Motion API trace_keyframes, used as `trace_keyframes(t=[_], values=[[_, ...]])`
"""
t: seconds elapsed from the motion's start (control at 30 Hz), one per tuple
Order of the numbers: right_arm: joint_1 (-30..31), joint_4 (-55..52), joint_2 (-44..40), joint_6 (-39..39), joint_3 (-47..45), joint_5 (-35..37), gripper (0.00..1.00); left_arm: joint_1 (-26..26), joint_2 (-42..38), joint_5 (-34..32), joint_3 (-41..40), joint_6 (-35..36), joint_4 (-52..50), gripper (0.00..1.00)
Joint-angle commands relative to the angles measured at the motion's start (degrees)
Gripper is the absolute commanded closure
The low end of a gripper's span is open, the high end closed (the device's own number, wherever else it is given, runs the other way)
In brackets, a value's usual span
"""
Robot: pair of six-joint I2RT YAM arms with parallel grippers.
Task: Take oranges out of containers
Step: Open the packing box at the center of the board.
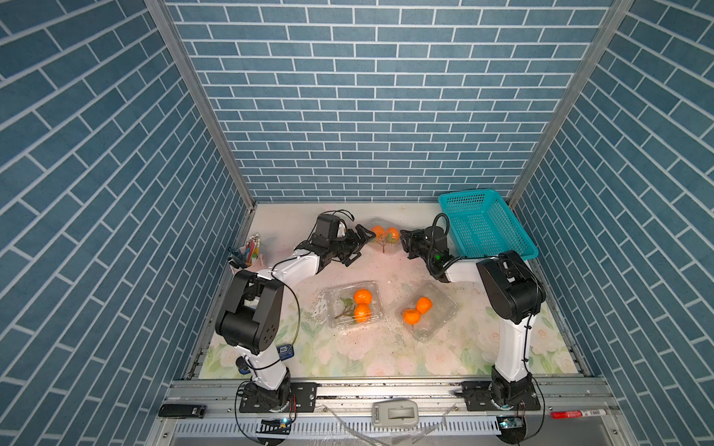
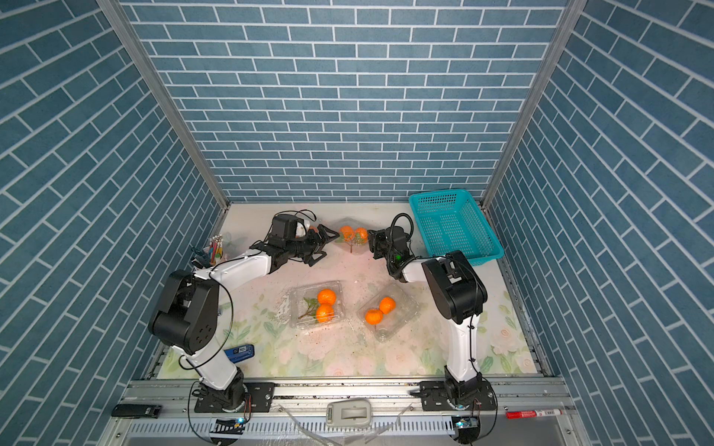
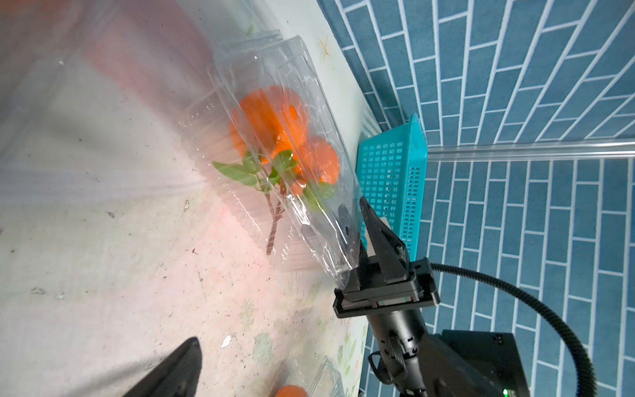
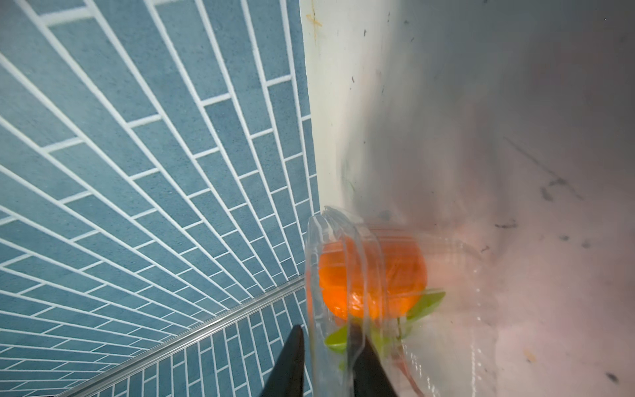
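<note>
At rear: oranges (image 1: 385,233) L-R, stem (image 1: 383,246) frontward

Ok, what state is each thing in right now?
far container: lid lifted, two oranges inside
right gripper: closing on that lid's edge
left gripper: open, empty
near left container: two oranges inside, lid unclear
near right container: two oranges inside, lid unclear
teal basket: empty

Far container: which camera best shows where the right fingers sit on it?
Left wrist view: fingers of the right gripper straddle an edge of the far container. Right wrist view is close but blurred; both top views show it small.
</note>
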Motion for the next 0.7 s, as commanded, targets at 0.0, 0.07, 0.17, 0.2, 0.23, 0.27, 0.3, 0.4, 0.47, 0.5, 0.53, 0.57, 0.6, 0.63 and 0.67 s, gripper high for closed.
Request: trace_keyframes(t=[0.0,0.07,0.17,0.2,0.23,0.27,0.3,0.4,0.47,0.5,0.53,0.57,0.6,0.63,0.67], values=[[-0.21,3.07,0.75,2.50,1.37,-0.47,0.75,0.06,2.31,-1.16,-1.65,-4.71,5.87,0.04],[-0.10,3.03,0.80,2.48,1.57,-0.26,0.75,-0.05,3.29,-1.03,-2.23,-6.43,8.18,0.07],[-0.14,3.07,1.02,2.81,2.18,-0.17,0.76,-0.29,3.72,-1.55,-2.94,-7.24,9.43,0.11],[-0.09,3.10,1.15,2.99,2.46,-0.12,0.76,-0.33,3.81,-1.79,-3.28,-7.39,9.65,0.12],[-0.09,3.10,1.20,3.16,2.65,-0.21,0.76,-0.34,3.88,-1.93,-3.46,-7.54,9.82,0.14],[-0.08,3.08,1.13,3.39,2.74,-0.14,0.76,-0.49,4.15,-1.96,-3.47,-7.53,9.95,0.15],[0.00,3.07,1.11,3.76,2.79,-0.05,0.77,-0.56,4.45,-2.00,-3.56,-7.69,10.26,0.17],[0.01,2.73,0.78,4.19,3.19,0.14,0.77,-0.85,5.43,-2.21,-4.15,-8.97,12.09,0.22],[0.00,2.25,0.58,4.32,3.40,0.32,0.77,-1.14,6.08,-2.52,-4.35,-9.57,13.24,0.26],[0.00,1.98,0.49,4.33,3.59,0.24,0.77,-1.25,6.42,-2.69,-4.31,-9.83,13.54,0.27],[0.09,1.63,0.49,4.34,3.88,0.13,0.77,-1.25,6.66,-2.95,-4.44,-10.12,14.02,0.27],[0.09,1.25,0.49,4.33,4.06,-0.01,0.77,-1.33,6.89,-3.19,-4.51,-10.33,14.36,0.27],[0.18,0.92,0.57,4.37,4.23,-0.17,0.78,-1.34,7.17,-3.28,-4.44,-10.60,14.74,0.27],[0.27,0.96,0.67,4.53,4.25,-0.04,0.78,-1.44,7.46,-3.38,-4.31,-10.87,14.83,0.26],[0.35,1.00,0.71,4.58,4.30,-0.04,0.78,-1.43,7.74,-3.47,-4.19,-10.97,14.89,0.27]])
